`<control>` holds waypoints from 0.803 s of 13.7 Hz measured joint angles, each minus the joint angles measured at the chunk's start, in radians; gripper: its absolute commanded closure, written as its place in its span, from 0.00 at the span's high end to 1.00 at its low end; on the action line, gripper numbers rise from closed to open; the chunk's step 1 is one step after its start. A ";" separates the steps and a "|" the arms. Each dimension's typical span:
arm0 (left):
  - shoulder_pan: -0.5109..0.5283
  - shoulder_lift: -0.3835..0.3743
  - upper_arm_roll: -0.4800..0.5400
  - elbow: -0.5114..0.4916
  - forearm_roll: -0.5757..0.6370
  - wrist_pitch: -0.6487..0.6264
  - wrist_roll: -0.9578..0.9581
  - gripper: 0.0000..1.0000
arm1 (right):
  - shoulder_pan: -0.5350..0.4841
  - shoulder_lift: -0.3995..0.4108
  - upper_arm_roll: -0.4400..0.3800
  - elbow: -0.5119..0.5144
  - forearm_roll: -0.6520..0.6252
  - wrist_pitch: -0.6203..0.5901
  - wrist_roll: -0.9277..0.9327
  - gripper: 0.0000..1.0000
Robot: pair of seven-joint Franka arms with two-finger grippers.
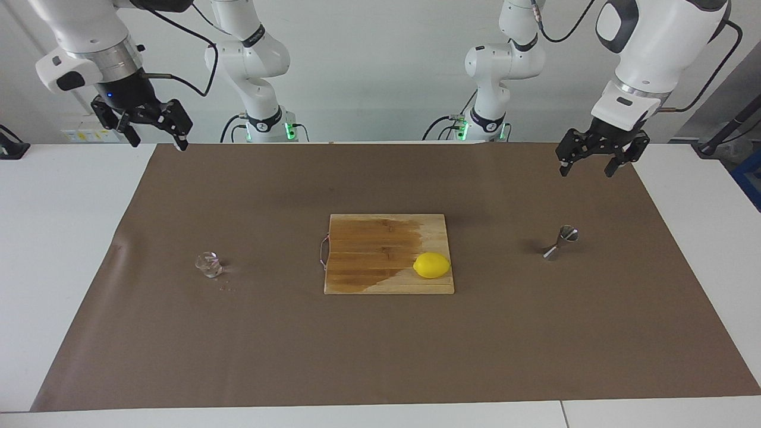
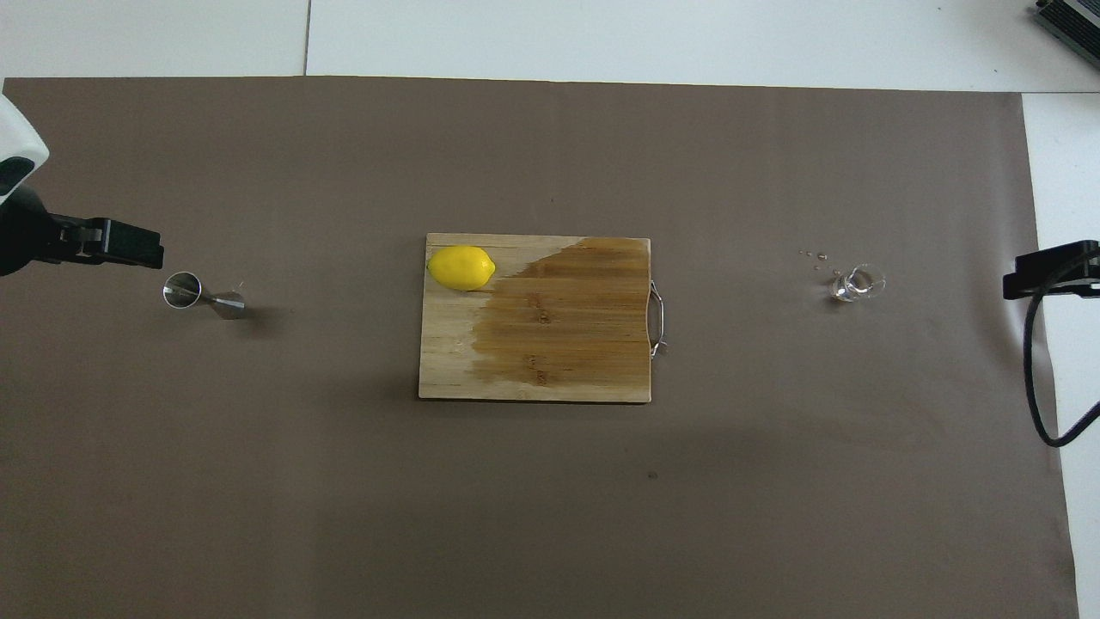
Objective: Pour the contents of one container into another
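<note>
Upright, jigger [image 1: 560, 242] toward left arm's end, glass cup [image 1: 208, 264] toward right arm's. Both raised, empty, spread wide: left gripper [image 1: 585, 167], right gripper [image 1: 157, 141].

The glass cup [image 1: 208, 264] is clear, the steel jigger [image 1: 559, 242] shiny, the wooden board [image 1: 389, 254] partly dark and wet-looking, the lemon [image 1: 431, 265] glossy, the brown table cover [image 1: 380, 345] matt.

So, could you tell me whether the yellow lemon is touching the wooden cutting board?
Touching: the facing view shows the yellow lemon resting on the wooden cutting board.

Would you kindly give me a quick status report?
Both grippers, left and right, open, raised, empty. Glass cup and jigger untouched on the mat. Cutting board with lemon between them.
</note>
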 measured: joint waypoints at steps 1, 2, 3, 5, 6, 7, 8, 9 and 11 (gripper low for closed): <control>0.000 0.000 0.000 0.000 0.000 0.000 0.000 1.00 | 0.000 0.000 0.000 0.000 0.000 0.000 0.000 1.00; 0.000 0.000 0.000 0.000 0.000 0.000 0.000 1.00 | 0.000 0.000 0.000 0.000 0.000 0.000 0.000 1.00; 0.000 0.000 0.000 0.000 0.000 0.000 0.000 1.00 | 0.000 0.000 0.000 0.000 0.000 0.000 0.000 1.00; 0.000 -0.001 0.000 0.000 0.000 0.000 0.000 1.00 | 0.000 0.000 0.000 0.000 0.000 0.000 0.000 1.00; -0.001 -0.001 -0.002 0.000 0.000 0.000 0.000 1.00 | 0.000 0.000 0.000 0.000 0.000 0.000 0.000 1.00; -0.001 -0.001 -0.004 0.000 0.000 0.000 0.000 1.00 | 0.000 0.000 0.000 0.000 0.000 0.000 0.000 1.00; -0.002 -0.001 -0.006 0.000 0.000 0.000 0.000 1.00 | 0.000 0.000 0.000 0.000 0.000 0.000 0.000 1.00; -0.002 -0.001 -0.007 0.000 0.000 -0.005 0.000 1.00 | 0.000 0.000 0.000 0.000 0.000 0.000 0.000 1.00; -0.002 -0.001 -0.007 0.000 0.000 -0.023 0.000 1.00 | 0.000 0.000 0.000 0.000 0.000 0.000 0.000 1.00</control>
